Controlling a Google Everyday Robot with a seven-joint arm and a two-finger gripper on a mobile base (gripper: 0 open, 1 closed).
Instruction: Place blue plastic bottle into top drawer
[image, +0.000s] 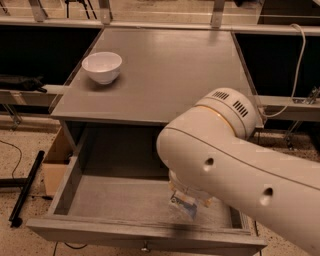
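Camera view: hand (188, 198) mostly hidden behind white arm (240, 170), low in open top drawer (70, 180); grip impossible to tell. Beneath, half-covered blue plastic bottle (182, 206), clear, pale bluish.

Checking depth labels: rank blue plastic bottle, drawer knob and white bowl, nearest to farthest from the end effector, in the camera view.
End effector: under the arm, over the top drawer, right front.
1. blue plastic bottle, right at it.
2. drawer knob, lower left of it.
3. white bowl, far left, cabinet top.
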